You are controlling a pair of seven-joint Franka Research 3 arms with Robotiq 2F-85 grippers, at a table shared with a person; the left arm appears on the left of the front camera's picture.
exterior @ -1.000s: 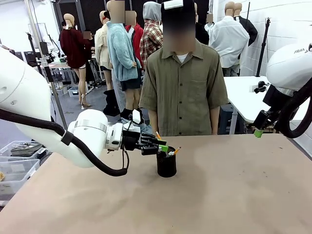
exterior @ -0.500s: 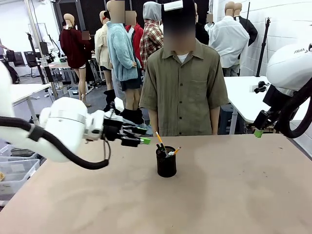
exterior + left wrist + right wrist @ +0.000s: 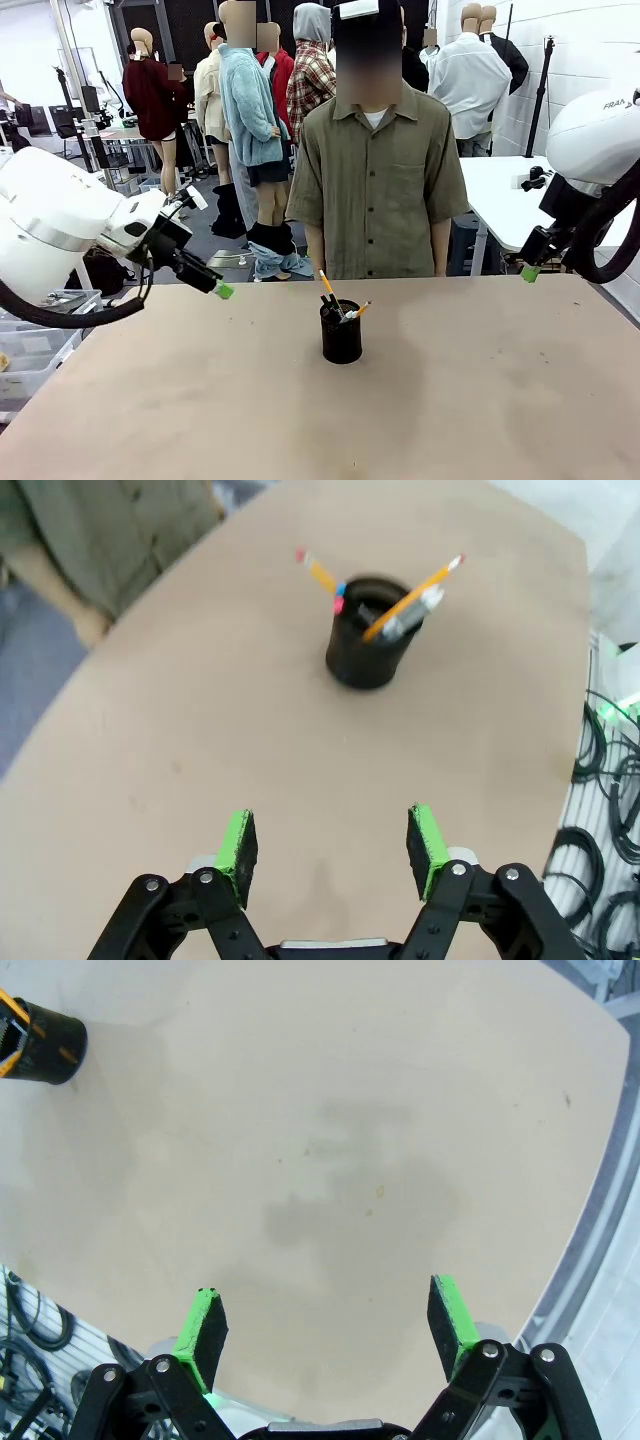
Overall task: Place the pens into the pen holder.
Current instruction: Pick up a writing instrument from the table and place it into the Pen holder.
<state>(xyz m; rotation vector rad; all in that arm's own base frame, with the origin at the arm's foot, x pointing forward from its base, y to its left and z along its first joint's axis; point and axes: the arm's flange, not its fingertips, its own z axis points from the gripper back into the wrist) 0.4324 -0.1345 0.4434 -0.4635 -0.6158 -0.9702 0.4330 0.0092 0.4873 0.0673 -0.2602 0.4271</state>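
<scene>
Now the pens are seen leaning loosely in the pen holder mid-desk, well apart from the empty, wide-spread left end effector, so any knock could tip them out.

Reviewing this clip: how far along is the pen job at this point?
Done, it seems: the pens stand in the pen holder, and no pen lies on the table. In hand: nothing; the left gripper and right gripper have open, empty jaws, both apart from the holder. Left: nothing visible.
</scene>
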